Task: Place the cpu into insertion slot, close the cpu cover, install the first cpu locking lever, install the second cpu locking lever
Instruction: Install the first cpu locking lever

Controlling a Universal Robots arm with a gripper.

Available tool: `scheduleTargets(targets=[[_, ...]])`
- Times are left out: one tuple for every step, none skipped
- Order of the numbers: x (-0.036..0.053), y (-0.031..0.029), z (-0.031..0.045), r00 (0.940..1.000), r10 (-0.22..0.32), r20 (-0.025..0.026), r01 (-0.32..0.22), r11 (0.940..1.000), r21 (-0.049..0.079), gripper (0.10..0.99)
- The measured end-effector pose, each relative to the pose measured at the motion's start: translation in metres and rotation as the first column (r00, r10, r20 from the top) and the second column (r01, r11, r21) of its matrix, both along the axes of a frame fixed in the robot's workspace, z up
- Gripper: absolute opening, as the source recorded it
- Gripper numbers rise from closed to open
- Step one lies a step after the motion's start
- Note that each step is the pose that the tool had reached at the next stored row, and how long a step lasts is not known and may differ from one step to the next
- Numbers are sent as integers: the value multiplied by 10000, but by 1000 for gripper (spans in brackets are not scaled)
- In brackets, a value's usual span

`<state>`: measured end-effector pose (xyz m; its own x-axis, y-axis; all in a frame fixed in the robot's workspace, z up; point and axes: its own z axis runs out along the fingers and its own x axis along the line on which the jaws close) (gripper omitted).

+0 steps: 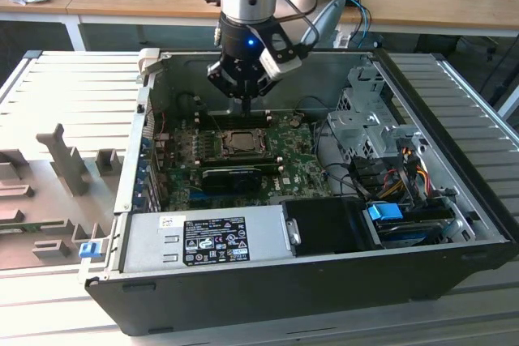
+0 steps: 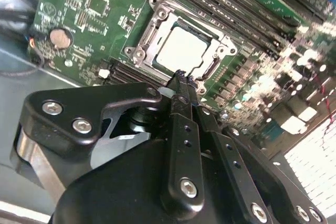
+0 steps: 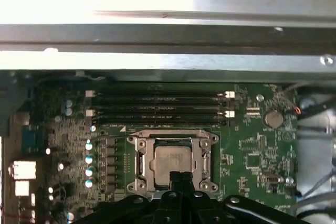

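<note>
The jaws were together and held nothing. The gripper [image 1: 243, 105] hung just over the cpu [image 1: 241, 142] near the middle of the exterior view. In both wrist views the cpu [image 3: 170, 162] lay flat in the insertion slot [image 2: 137, 53], and the cpu cover [image 3: 171, 135] seemed down around it. Whether the levers were latched I could not tell.

The risk, as I judged it, was the closed tips [image 2: 181, 75] pressing on the chip or the slot's rim, skidding off thin metal and scraping the green board. A push off-line could also spring the cover back up.

By count: one cpu, one slot, one cover, one gripper, one coin cell [image 3: 273, 118], one long black card [image 1: 231, 177], and one case [image 1: 324, 289] on the table [image 1: 49, 103].
</note>
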<state>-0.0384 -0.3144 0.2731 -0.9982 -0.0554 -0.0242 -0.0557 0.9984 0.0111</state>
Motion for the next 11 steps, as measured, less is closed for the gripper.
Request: scheduleTargets(targets=[[0, 0, 0, 9999, 168, 0, -168, 9999, 0, 106], [0, 0, 0, 9992, 395, 0, -395, 9992, 0, 106], [0, 0, 0, 9988, 487, 0, -487, 9988, 0, 106], [-9, -1, 1, 9987, 503, 1, -503, 9987, 25, 106], [-19, -1, 0, 9987, 504, 2, -504, 9987, 35, 106], [-40, 0, 0, 9987, 503, 2, -503, 9987, 45, 106], [-94, 0, -1, 9987, 502, 3, -502, 9987, 70, 106], [-151, 0, -4, 9987, 507, 7, -507, 9986, 152, 106], [-210, 0, -6, 9987, 507, 16, -508, 9983, 303, 106], [-242, 0, -7, 9987, 510, 21, -510, 9979, 409, 106], [-276, 0, -7, 9987, 510, 28, -511, 9973, 531, 106]])
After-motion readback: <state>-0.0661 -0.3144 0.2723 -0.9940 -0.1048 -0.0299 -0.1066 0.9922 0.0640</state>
